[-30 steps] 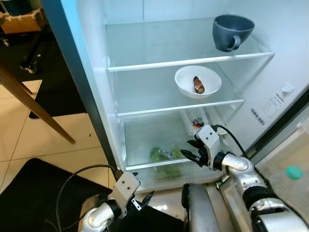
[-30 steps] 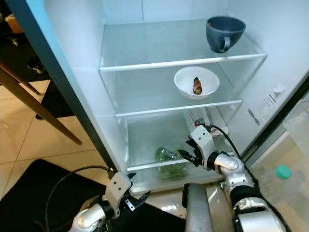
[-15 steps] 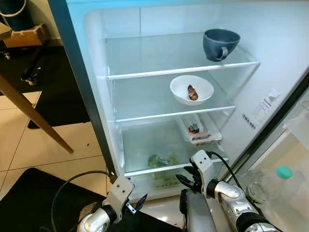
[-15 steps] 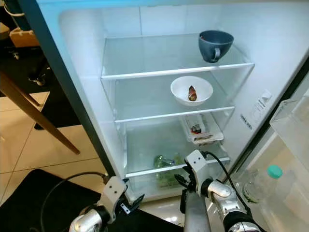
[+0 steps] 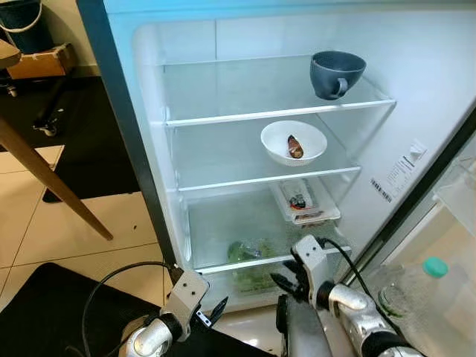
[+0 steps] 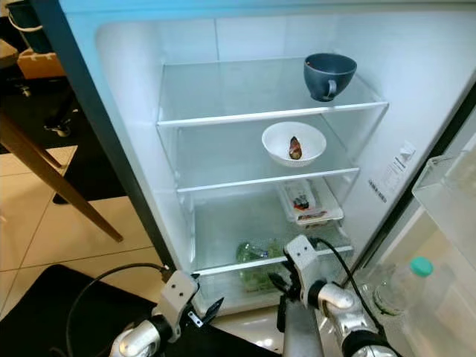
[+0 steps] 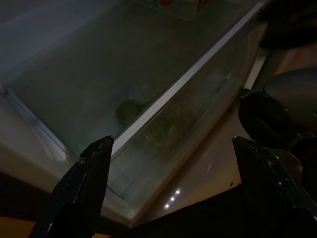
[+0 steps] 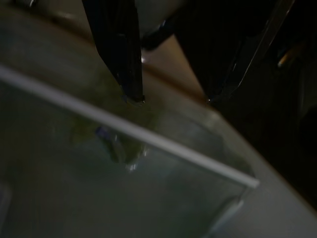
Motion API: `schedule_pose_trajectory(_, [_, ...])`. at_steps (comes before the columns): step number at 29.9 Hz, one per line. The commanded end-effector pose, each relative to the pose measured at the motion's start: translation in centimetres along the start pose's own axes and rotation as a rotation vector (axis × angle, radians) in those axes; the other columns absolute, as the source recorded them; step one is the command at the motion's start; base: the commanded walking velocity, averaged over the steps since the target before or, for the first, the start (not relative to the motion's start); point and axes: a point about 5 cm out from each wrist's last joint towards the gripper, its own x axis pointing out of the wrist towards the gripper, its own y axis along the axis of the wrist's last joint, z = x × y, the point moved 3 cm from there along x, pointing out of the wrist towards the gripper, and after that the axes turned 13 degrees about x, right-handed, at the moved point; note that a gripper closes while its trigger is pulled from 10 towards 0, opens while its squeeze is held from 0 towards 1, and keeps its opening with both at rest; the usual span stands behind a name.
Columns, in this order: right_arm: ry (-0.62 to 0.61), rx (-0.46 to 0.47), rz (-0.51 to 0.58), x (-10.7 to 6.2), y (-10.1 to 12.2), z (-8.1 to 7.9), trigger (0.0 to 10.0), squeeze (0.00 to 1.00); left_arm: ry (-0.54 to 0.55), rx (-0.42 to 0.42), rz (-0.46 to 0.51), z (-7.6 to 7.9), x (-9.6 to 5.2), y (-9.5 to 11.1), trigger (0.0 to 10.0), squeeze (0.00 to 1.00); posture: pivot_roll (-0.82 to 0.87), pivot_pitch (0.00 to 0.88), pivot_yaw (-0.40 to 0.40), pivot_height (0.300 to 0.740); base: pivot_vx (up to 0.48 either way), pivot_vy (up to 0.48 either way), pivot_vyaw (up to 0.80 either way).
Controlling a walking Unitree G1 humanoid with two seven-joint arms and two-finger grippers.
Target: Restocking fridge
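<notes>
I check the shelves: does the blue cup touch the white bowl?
Apart. The left eye view shows the blue cup on the top shelf, the white bowl one shelf below.

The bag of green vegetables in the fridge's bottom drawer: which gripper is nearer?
Right. The right gripper hovers just beside the bag of green vegetables; the left gripper hangs lower, outside the fridge.

Behind the left claw (image 5: 216,311) and the right claw (image 5: 284,281) sit boxy silver-white wrist housings on rounded silver arms. Each claw has 2 long black fingers (image 7: 84,183), and a black cable loops from each wrist.
</notes>
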Motion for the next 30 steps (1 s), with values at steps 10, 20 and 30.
schedule_pose_trajectory(10, [-0.081,0.077,-0.073,-0.7,-3.1,0.2,10.0,0.0,-0.009,-0.007,-0.04,0.6,-0.2,-1.0,10.0,0.0,-0.02,0.084,-0.009,0.555,0.0,0.0,0.0])
schedule_pose_trajectory(20, [-0.117,0.173,-0.077,-1.5,-4.9,0.2,10.0,0.0,0.008,-0.037,-0.096,0.7,-1.0,-2.4,10.0,0.0,-0.02,0.082,-0.009,0.57,0.0,0.0,0.0])
schedule_pose_trajectory(30, [-0.177,0.249,-0.095,-2.2,-6.4,0.5,10.0,0.0,0.022,-0.052,-0.132,0.6,-1.6,-3.2,10.0,0.0,-0.01,0.071,-0.009,0.59,0.0,0.0,0.0])
